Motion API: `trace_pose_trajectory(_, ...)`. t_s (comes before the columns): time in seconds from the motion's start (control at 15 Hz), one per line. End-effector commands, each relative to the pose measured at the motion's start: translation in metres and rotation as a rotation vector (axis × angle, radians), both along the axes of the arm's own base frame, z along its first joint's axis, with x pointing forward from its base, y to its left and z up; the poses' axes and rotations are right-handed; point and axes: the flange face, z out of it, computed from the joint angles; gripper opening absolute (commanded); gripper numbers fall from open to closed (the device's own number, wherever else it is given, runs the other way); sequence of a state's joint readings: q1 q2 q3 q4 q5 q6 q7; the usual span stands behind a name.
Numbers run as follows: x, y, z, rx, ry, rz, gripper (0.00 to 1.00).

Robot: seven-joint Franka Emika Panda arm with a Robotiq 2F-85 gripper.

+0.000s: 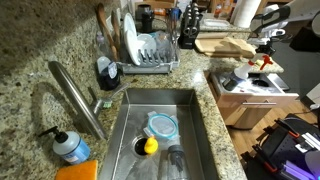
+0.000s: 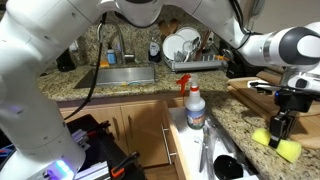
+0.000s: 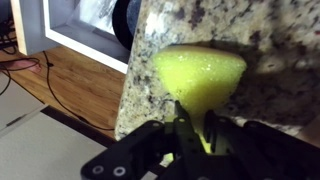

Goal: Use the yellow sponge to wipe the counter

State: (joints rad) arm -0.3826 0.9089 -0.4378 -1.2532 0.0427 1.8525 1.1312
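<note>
Sponge (image 2: 288,150) on counter (image 2: 235,125) edge, under tool (image 2: 281,134)

Locate the yellow sponge (image 2: 281,146) in the lower right of an exterior view. It is a bright yellow-green block of porous foam, set against the counter (image 2: 240,125) close to its front edge. In the wrist view the sponge (image 3: 200,72) occupies the centre of the frame. Its middle is pinched by the gripper (image 3: 195,125), whose fingers are clamped on it. The counter (image 3: 270,40) is polished granite, speckled brown, beige and black. Its edge runs just left of the sponge. In an exterior view the same granite (image 1: 30,45) fills the upper left of the frame.
</note>
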Motion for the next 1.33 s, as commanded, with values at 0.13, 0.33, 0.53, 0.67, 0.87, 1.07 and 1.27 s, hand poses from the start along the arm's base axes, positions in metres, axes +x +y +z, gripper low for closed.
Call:
trace_pose_trajectory(0.13, 0.034, 0.099, 0.016, 0.022, -0.141, 0.266, 0.04)
trace_pose_trajectory(0.33, 0.049, 0.167, 0.025, 0.061, -0.191, 0.419, 0.04)
trace_pose_trajectory(0.53, 0.051, 0.233, 0.035, 0.123, -0.234, 0.563, 0.04)
trace_pose_trajectory(0.67, 0.056, 0.256, 0.043, 0.155, -0.286, 0.649, 0.04)
trace_pose_trajectory(0.87, 0.064, 0.248, 0.054, 0.219, -0.366, 0.698, 0.04)
trace_pose_trajectory(1.07, 0.063, 0.213, 0.049, 0.279, -0.422, 0.655, 0.04)
trace_pose_trajectory(1.27, 0.049, 0.181, 0.027, 0.294, -0.411, 0.63, 0.04)
